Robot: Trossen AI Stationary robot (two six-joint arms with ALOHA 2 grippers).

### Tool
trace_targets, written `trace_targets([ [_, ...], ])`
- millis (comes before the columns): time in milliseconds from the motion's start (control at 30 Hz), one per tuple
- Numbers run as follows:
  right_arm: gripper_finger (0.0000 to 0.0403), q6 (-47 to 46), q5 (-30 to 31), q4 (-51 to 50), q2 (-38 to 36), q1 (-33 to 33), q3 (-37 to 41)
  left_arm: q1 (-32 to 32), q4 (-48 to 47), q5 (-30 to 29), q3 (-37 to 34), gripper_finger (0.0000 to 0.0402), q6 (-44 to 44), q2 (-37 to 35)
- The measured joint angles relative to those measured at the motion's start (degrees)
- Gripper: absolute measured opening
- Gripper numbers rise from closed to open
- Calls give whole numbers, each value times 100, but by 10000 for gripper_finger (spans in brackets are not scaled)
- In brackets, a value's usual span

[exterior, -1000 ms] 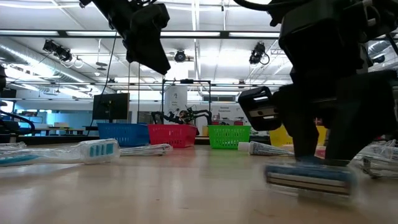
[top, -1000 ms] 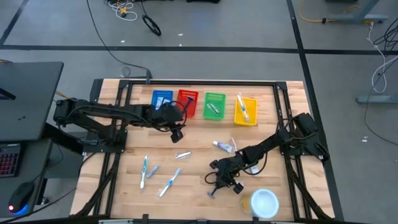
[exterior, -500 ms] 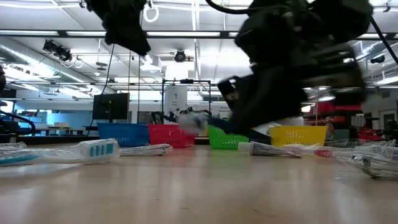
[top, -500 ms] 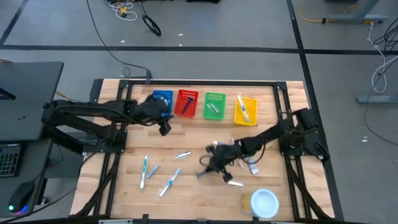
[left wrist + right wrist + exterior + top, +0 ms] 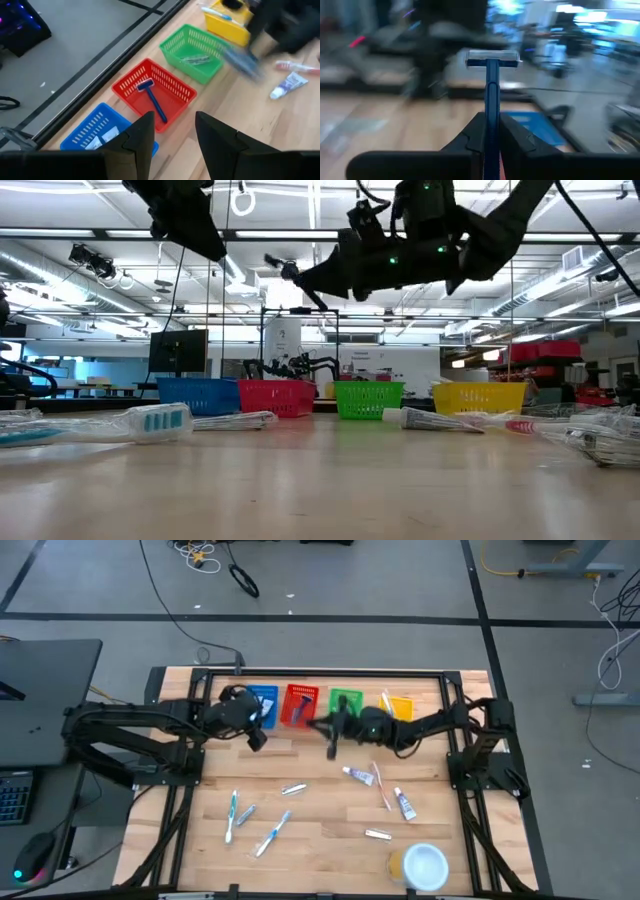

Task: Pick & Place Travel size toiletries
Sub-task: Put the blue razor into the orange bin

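I am carrying a blue razor (image 5: 491, 85) in my right tool (image 5: 333, 730), its fingers pinched tight on the handle; a second ago this razor was lying low on the surface (image 5: 320, 840), now it is riding high near the red basket (image 5: 299, 705), which already holds one razor (image 5: 152, 97), so a drop looks close. My left tool (image 5: 172, 135) is hanging part open, holding nothing, by the blue basket (image 5: 262, 701). I am counting four baskets, three toothbrushes (image 5: 233, 814) and two tubes (image 5: 358, 775) remaining loose.

Both arms black, jointed tube links w/ black cables looped alongside. Left gripper (image 5: 172, 137): 2 dark, flat, angular fingers (image 5: 142, 137). Right arm poss. shows small green lights.
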State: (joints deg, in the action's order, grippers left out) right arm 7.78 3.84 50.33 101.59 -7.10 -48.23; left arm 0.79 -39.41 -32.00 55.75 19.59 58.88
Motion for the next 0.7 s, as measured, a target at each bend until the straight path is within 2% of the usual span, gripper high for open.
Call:
trace_targets([
  [100,39,-646,686,422,5,-273,0,0,-4,-2,-5,150,-30,42],
  [200,39,-1599,1211,420,17,-471,-52,0,-2,-36,-4,150,-78,77],
  [267,39,-1993,1218,381,110,-532,-206,0,72,-59,-1,150,-74,101],
  [367,39,-2083,1204,107,336,-501,-553,-2,87,-98,-4,150,-74,130],
  [600,39,-2391,1233,-1406,913,-486,-1560,0,178,-167,-2,150,92,121],
  [700,39,-2465,1415,-1466,1059,-517,-1717,-2,171,-165,-2,150,103,121],
])
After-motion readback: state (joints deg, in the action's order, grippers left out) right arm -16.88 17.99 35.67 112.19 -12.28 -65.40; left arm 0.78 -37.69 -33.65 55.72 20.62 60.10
